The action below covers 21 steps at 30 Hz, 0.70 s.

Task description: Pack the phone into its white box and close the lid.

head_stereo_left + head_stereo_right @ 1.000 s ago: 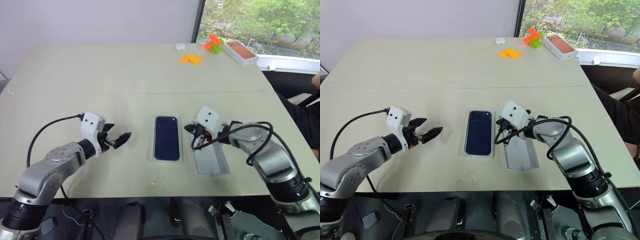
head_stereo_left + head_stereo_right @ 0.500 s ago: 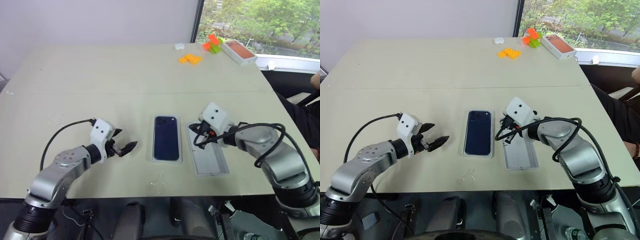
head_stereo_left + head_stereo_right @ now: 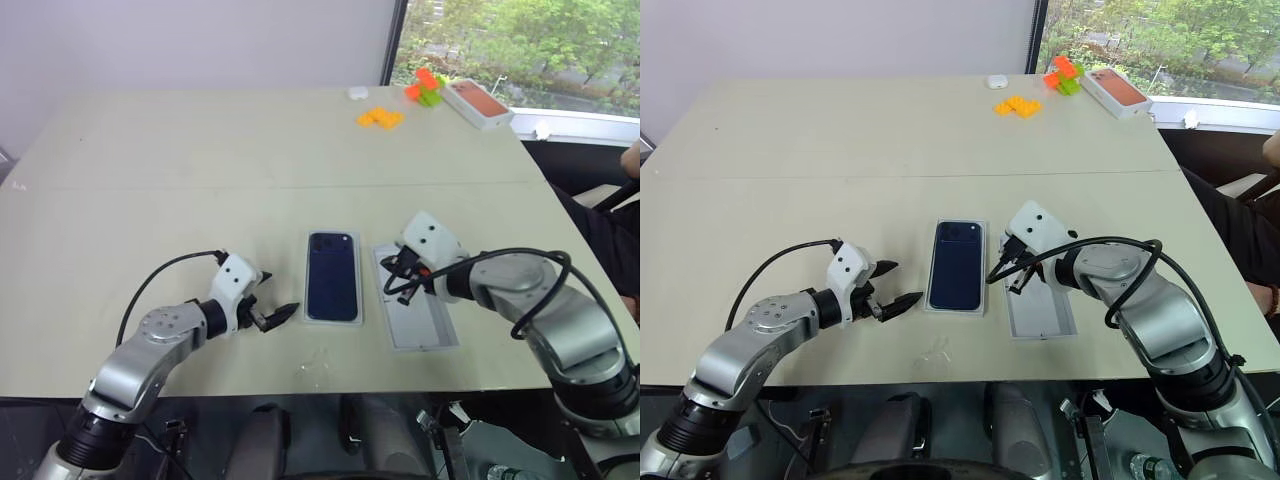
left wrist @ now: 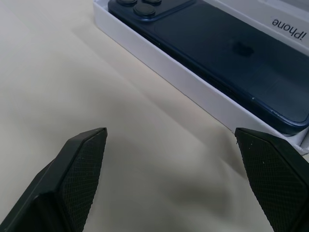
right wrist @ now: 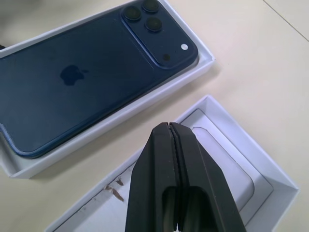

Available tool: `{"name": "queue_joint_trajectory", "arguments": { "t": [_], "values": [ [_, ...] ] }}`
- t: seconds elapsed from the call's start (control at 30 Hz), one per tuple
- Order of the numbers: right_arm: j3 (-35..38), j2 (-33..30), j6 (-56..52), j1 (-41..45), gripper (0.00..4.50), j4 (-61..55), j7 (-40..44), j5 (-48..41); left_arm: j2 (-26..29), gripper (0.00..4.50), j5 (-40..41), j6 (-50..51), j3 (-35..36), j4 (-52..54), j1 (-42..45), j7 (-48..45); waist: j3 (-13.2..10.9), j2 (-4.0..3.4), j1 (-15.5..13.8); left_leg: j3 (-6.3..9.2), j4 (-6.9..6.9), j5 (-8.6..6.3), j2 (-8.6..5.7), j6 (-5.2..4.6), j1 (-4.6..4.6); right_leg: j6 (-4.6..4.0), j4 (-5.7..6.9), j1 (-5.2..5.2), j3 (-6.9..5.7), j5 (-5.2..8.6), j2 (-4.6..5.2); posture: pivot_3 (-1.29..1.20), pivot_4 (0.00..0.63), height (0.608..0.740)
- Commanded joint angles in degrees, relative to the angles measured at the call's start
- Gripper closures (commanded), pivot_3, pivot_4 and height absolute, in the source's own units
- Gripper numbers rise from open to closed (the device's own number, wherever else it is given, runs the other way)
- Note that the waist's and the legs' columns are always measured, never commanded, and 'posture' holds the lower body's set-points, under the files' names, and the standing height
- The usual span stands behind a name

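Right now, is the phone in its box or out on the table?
In. The phone lies flat inside the white box, whose rim shows all round it.

The word "iPhone" was read in grey letters on a white carton side (image 4: pixel 270 19) just beyond the phone (image 4: pixel 227 58) — the lettering was seen upside down in the left wrist view. An apple logo was made out on the phone's dark blue back — faint in the left wrist view, clearer in the right wrist view. No other text was legible.
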<state>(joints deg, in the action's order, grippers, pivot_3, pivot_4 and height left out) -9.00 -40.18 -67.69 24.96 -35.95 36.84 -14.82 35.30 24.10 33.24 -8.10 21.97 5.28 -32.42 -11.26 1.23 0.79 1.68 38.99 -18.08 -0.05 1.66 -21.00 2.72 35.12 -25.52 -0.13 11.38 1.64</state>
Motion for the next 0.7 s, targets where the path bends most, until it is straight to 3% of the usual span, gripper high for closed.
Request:
{"name": "queue_joint_trajectory", "arguments": {
  "t": [0.03,0.37,0.7],
  "values": [
    [-3.7,-3.0,4.9,1.3,4.5,-3.5,0.9,1.0,0.1,0.03,-0.8,-0.5,1.4,2.2,-0.3,-0.6,0.0,0.0,0.0,0.0,0.0,0.0,0.0,0.0,0.0,0.0,0.01,0.0,0.0,0.0,0.01,0.0,0.15,0.74],
    [-16.6,-6.2,15.4,2.0,4.5,-3.8,3.6,6.6,2.4,0.03,-0.1,2.1,5.0,3.2,-1.5,-2.4,0.0,0.0,0.0,0.01,0.01,0.0,0.01,0.0,0.01,0.02,0.01,-0.01,-0.03,0.02,0.0,0.0,0.15,0.74],
    [-20.7,-4.1,15.5,4.4,4.5,-1.2,6.5,7.4,2.5,0.03,0.0,4.5,6.3,5.4,-1.6,-2.5,0.0,0.01,0.0,0.04,0.03,0.0,0.02,0.0,0.0,0.02,0.01,-0.01,-0.03,0.01,0.02,0.0,0.15,0.74]
  ]
}}
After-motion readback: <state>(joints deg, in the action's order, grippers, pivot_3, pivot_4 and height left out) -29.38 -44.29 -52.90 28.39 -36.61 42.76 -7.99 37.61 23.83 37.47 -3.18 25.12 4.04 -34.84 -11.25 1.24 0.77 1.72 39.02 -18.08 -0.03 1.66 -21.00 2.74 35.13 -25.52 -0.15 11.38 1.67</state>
